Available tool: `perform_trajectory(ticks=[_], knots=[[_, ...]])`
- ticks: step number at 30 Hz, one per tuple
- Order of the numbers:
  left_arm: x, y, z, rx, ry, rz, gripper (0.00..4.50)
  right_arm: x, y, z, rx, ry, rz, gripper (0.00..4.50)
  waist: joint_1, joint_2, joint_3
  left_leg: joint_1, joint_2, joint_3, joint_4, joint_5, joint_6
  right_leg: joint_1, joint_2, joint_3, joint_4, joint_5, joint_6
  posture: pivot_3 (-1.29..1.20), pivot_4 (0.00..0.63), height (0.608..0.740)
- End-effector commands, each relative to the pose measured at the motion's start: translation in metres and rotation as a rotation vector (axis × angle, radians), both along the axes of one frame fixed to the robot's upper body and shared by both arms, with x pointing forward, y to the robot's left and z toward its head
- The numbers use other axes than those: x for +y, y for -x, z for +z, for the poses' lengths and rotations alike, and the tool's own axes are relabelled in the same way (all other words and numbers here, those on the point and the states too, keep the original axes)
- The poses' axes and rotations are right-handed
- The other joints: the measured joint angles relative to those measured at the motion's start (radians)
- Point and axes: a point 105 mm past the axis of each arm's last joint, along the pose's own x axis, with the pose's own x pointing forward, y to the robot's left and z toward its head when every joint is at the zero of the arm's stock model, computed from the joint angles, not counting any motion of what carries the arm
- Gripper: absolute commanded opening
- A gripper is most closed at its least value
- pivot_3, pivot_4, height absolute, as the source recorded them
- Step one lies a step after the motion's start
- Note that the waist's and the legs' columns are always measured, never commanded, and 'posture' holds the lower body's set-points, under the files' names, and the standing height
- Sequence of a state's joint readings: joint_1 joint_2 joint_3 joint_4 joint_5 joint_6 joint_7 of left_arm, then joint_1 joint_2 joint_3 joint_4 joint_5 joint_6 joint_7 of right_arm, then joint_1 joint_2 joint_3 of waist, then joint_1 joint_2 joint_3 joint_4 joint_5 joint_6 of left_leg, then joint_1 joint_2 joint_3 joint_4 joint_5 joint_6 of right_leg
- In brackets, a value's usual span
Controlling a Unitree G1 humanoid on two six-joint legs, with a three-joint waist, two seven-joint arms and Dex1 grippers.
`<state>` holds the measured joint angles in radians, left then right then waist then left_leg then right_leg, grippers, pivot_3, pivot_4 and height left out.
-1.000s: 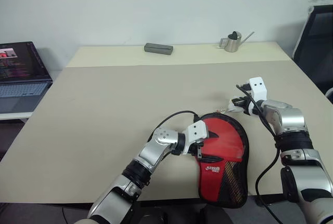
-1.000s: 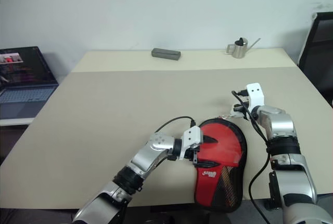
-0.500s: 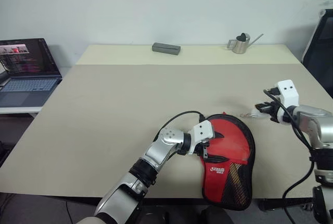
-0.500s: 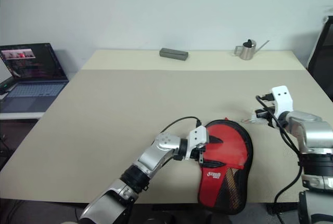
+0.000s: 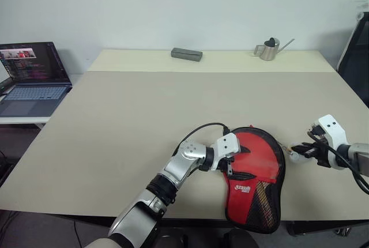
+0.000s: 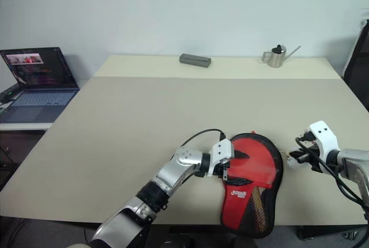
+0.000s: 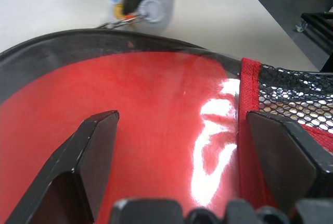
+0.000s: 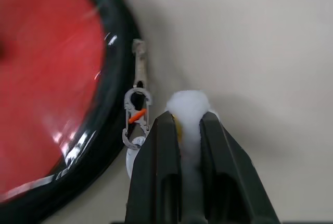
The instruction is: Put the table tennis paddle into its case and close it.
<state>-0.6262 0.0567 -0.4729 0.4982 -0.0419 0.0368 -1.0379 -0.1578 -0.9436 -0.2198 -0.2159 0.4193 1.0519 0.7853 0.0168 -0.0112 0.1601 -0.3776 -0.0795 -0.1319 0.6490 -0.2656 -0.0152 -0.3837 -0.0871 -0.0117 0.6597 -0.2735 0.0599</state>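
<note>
Red and black, the case (image 5: 253, 179) lies flat at the near edge of the table (image 5: 144, 115), rounded end toward 12 o'clock and mesh pocket toward 6; the paddle itself cannot be made out. At its 9 o'clock side the left gripper (image 5: 229, 157) rests on the red face with fingers (image 7: 93, 151) spread wide, holding nothing. At the case's 3 o'clock the right gripper (image 8: 183, 125) is pinched tight on the charm (image 8: 188, 105), clipped to the zipper pull.
</note>
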Motion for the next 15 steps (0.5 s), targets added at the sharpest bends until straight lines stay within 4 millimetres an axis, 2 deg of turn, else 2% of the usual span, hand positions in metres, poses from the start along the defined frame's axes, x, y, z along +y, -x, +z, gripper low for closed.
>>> perform_trajectory(ticks=[1, 10, 15], knots=[[0.003, 0.002, -0.019, 0.036, -0.074, 0.008, 4.27, -0.002, 0.009, 0.015, -0.02, 0.014, 0.045, 0.08, 0.005, 0.0, 0.0, 0.0, 0.0, 0.0, 0.0, 0.0, 0.0, 0.0, 0.0, 0.0, 0.0, 0.0, 0.0, 0.0, 0.15, 0.74], [0.001, 0.004, -0.021, 0.036, -0.079, -0.001, 4.27, -0.01, 0.043, 0.009, 0.082, 0.069, 0.143, 0.08, 0.008, -0.004, 0.002, 0.0, 0.0, -0.001, 0.0, 0.0, 0.0, 0.002, 0.0, -0.001, -0.003, -0.002, 0.005, 0.0, 0.15, 0.74], [-0.002, 0.004, -0.02, 0.034, -0.079, -0.007, 4.27, 0.004, 0.074, 0.009, 0.173, 0.03, 0.291, 0.08, 0.01, -0.003, 0.002, 0.0, 0.001, -0.001, 0.0, 0.0, 0.0, 0.003, 0.0, -0.002, -0.003, -0.003, 0.006, 0.0, 0.15, 0.74]])
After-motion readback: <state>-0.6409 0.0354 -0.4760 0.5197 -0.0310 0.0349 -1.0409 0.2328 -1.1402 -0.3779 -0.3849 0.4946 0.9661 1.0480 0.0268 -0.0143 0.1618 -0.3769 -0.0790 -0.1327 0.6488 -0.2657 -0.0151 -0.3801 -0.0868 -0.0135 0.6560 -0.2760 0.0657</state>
